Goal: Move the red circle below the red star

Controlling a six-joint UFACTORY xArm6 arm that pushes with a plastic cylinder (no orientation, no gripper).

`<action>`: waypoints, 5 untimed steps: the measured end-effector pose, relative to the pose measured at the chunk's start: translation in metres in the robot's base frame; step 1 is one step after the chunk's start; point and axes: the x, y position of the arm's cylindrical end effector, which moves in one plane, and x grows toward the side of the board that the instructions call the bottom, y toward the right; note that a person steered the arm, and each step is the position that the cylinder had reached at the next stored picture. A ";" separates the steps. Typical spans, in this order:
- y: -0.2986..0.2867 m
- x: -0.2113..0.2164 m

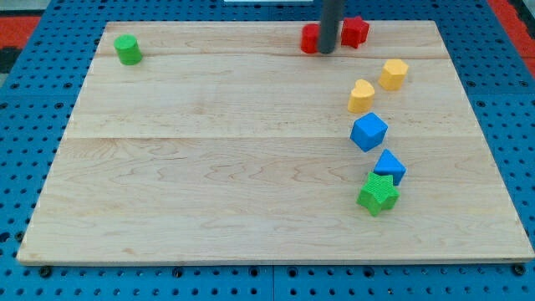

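The red circle (311, 38) sits near the board's top edge, partly hidden behind my rod. The red star (355, 31) lies just to its right, also at the top edge. My tip (327, 51) is at the circle's right side, between the circle and the star, touching or nearly touching the circle. The rod comes down from the view's top.
A green cylinder (128, 49) is at the top left. On the right are a yellow hexagon (393, 73), a yellow heart (361, 95), a blue cube (369, 131), a blue block (389, 166) and a green star (378, 194). The wooden board (209, 167) lies on a blue pegboard.
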 end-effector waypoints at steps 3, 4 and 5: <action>-0.003 -0.047; -0.101 -0.045; -0.174 -0.036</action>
